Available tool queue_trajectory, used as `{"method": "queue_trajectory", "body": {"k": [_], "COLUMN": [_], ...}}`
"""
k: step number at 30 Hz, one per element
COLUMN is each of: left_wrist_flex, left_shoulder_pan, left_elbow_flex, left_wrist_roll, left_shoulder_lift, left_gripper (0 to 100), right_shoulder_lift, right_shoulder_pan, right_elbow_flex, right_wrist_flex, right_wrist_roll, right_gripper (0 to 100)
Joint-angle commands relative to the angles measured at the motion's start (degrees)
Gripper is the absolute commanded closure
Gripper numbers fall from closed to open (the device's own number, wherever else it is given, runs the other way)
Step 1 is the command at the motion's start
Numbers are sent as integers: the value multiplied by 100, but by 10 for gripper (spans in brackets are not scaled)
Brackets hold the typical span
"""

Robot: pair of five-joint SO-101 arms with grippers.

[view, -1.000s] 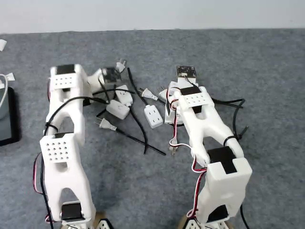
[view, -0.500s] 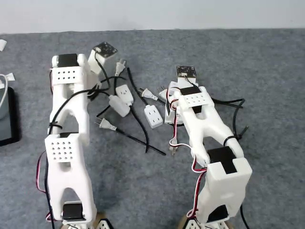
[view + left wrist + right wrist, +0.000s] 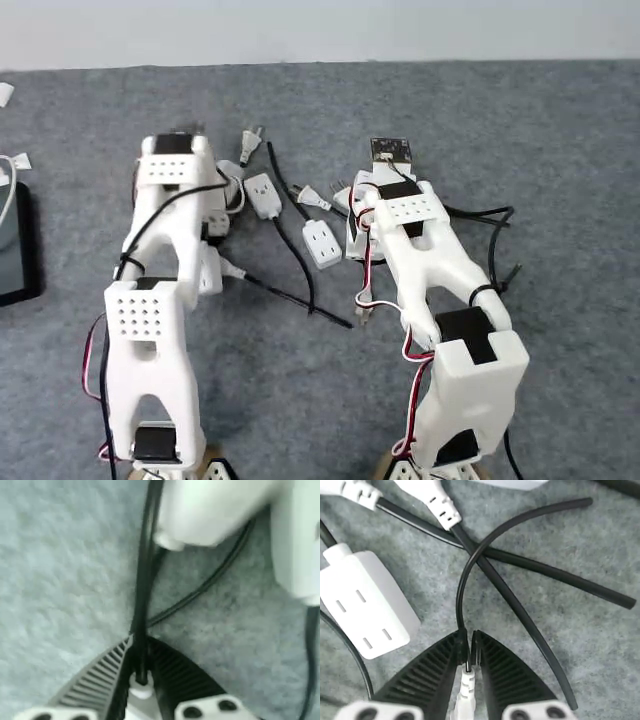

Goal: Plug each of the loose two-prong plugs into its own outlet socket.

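Note:
In the left wrist view my left gripper [image 3: 141, 652] is shut on a black cord [image 3: 145, 580] where it leaves a white plug end; the cord runs past a blurred white socket block [image 3: 210, 510]. My right gripper [image 3: 469, 640] is shut on another thin black cord [image 3: 470, 565] at its white plug end, beside a white socket block [image 3: 367, 605]. From above, two socket blocks [image 3: 263, 195] [image 3: 322, 243] lie between the arms, with loose two-prong plugs [image 3: 249, 140] [image 3: 313, 197] near them. Both grippers' tips are hidden under their arms there.
Black cords [image 3: 295, 265] cross the grey carpet between the arms; a thick one [image 3: 520, 610] lies right beside my right gripper. A dark tablet-like object [image 3: 15, 245] sits at the left edge. The carpet at far right and along the front is open.
The left arm has swung right and pulled back toward its base, carrying its cord; the white socket block beside it has shifted under the arm. The right arm has not moved.

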Motion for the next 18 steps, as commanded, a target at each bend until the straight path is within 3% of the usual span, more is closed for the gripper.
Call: {"method": "queue_trajectory", "body": {"k": [1,10,13,16,18], "left_wrist_flex": [185,-246,-176,-202,-396], "left_shoulder_pan": [255,334,316,290,325], "left_elbow_flex": [330,418,453,470,576], "left_wrist_roll": [88,-457,-1530,-1697,-2198], "left_shoulder_lift": [-88,-132,-149,-422,-624], "left_gripper": [987,987,987,985,985], "right_shoulder_lift": [-66,-75,-84,-84,-84], "right_shoulder_pan": [-57,-57,-57,-57,-66], "right_elbow_flex": [-387,-387,-387,-387,-387], "right_wrist_flex": [-22,-13,-13,-13,-4], "right_wrist_roll": [62,70,229,255,264], "right_gripper": [970,970,970,970,970]}}
